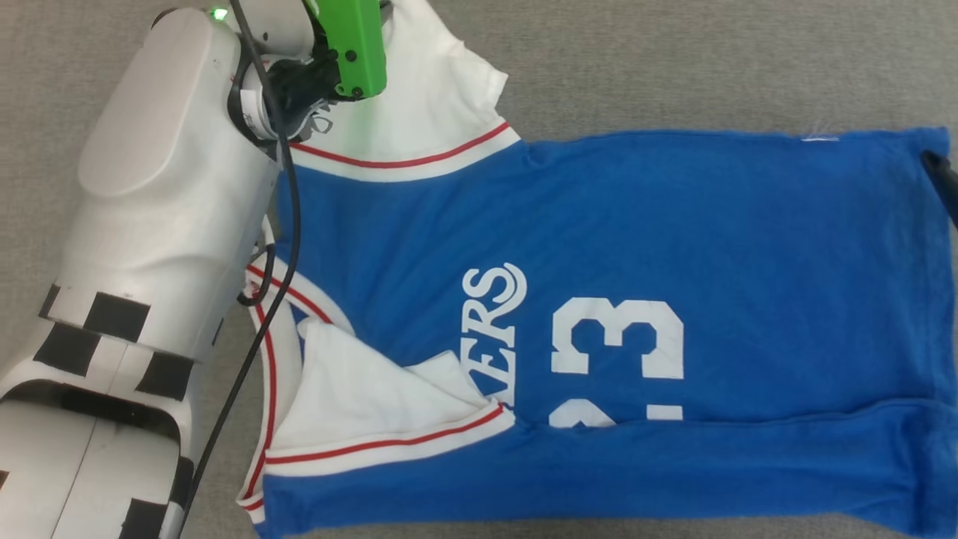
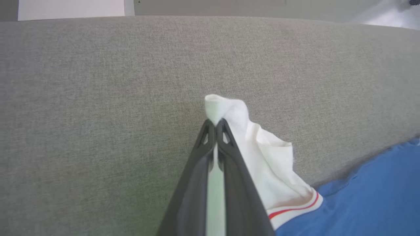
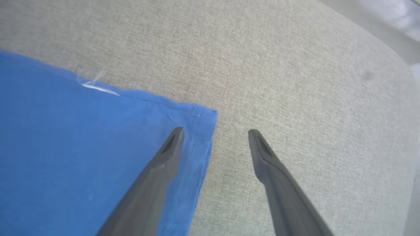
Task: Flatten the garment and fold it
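The garment (image 1: 599,224) lies spread on the grey surface, royal blue with white lettering and a white number. Its white sleeves with red trim are at the left, and the near one (image 1: 359,404) is folded over onto the blue. My left gripper (image 2: 215,124) is shut on the tip of the far white sleeve (image 2: 262,154), which bunches just past the fingertips. In the head view its green housing (image 1: 358,45) sits over that sleeve at the top left. My right gripper (image 3: 215,132) is open and straddles the blue hem corner (image 3: 200,121), its left finger over the cloth and its right finger over bare surface.
The grey fabric surface (image 1: 673,67) runs all around the garment. Its far edge (image 2: 210,17) shows in the left wrist view. My pale left forearm (image 1: 157,209) and its black cable cover the garment's left side. A dark finger (image 1: 941,180) shows at the right edge.
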`<state>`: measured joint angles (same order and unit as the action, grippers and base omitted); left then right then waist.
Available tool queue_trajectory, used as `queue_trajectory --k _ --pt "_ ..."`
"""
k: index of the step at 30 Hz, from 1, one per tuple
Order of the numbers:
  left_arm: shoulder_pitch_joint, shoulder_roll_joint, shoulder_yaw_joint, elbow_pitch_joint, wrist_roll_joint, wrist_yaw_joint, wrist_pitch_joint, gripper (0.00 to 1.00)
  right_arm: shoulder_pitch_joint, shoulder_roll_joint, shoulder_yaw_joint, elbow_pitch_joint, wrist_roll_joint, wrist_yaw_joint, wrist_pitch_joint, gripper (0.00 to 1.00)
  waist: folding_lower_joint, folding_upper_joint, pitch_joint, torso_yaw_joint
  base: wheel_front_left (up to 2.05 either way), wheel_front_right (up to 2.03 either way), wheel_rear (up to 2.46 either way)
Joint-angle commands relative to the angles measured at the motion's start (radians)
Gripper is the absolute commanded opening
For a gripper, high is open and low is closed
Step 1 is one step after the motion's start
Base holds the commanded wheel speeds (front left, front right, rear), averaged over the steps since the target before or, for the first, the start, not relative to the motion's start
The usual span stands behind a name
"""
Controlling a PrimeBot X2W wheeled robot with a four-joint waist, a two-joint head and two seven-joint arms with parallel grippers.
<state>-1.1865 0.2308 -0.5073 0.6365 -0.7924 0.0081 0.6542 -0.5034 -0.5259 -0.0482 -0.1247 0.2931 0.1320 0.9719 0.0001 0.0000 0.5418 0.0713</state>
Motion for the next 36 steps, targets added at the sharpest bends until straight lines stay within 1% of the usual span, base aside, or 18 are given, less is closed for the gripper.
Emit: queue_trajectory --k 1,7,10,11,12,16,18,23,27,31,33,36 --pt "0.019 0.001 0.001 -0.016 -0.010 -0.005 -0.002 0.00 -0.031 -0.010 0.020 0.020 -0.013 -0.001 0.021 1.00 -0.0001 0.0000 0.008 0.020 0.00 0.00 0.00" --pt "0.041 0.002 -0.006 -0.087 -0.013 0.000 -0.001 0.00 -0.080 -0.046 0.110 0.103 -0.021 -0.001 0.106 1.00 -0.0001 0.0000 0.022 0.046 0.00 0.00 0.00" --pt "0.054 0.006 -0.008 -0.109 -0.014 0.002 -0.004 0.00 -0.080 -0.046 0.126 0.129 -0.001 -0.001 0.142 1.00 -0.0001 0.0000 0.021 0.050 0.00 0.00 0.00" --pt "0.060 0.006 -0.006 -0.115 -0.017 0.002 -0.007 0.00 -0.080 -0.045 0.126 0.135 0.003 -0.001 0.147 0.23 -0.0001 0.0000 0.020 0.051 0.00 0.00 0.00" --pt "0.065 0.008 -0.007 -0.119 -0.017 0.002 -0.008 0.00 -0.081 -0.044 0.128 0.136 0.006 -0.001 0.145 0.00 -0.0001 0.0000 0.017 0.051 0.00 0.00 0.00" --pt "0.093 0.015 0.004 -0.143 -0.025 -0.006 -0.042 0.00 -0.082 -0.033 0.115 0.142 0.020 -0.001 0.098 0.00 -0.0001 0.0000 -0.009 0.046 0.00 0.00 0.00" --pt "0.112 0.026 0.015 -0.157 -0.035 -0.018 -0.063 0.00 -0.079 -0.024 0.106 0.148 0.025 -0.001 0.061 0.00 -0.0001 0.0000 -0.037 0.041 0.00 0.00 0.00" --pt "0.175 0.055 0.040 -0.209 -0.064 -0.047 -0.100 0.00 -0.050 0.005 0.089 0.170 0.035 -0.001 -0.034 0.00 -0.0001 0.0000 -0.138 0.028 0.00 0.00 0.00" --pt "0.241 0.077 0.060 -0.286 -0.093 -0.048 -0.111 0.00 -0.006 0.017 0.074 0.183 0.048 -0.001 -0.089 0.00 -0.0001 0.0000 -0.222 0.029 0.00 0.00 0.00" --pt "0.330 0.104 0.082 -0.385 -0.120 -0.026 -0.111 0.00 0.054 0.038 0.044 0.189 0.064 -0.001 -0.137 0.00 -0.0001 0.0000 -0.298 0.030 0.00 0.00 0.00" --pt "0.391 0.120 0.098 -0.441 -0.138 -0.006 -0.110 0.00 0.090 0.054 0.025 0.192 0.071 -0.001 -0.152 0.00 -0.0001 0.0000 -0.328 0.030 0.00 0.00 0.00" --pt "0.500 0.154 0.123 -0.532 -0.155 0.036 -0.114 0.00 0.151 0.074 -0.006 0.193 0.075 -0.001 -0.174 0.00 -0.0001 0.0000 -0.369 0.030 0.00 0.00 0.00"
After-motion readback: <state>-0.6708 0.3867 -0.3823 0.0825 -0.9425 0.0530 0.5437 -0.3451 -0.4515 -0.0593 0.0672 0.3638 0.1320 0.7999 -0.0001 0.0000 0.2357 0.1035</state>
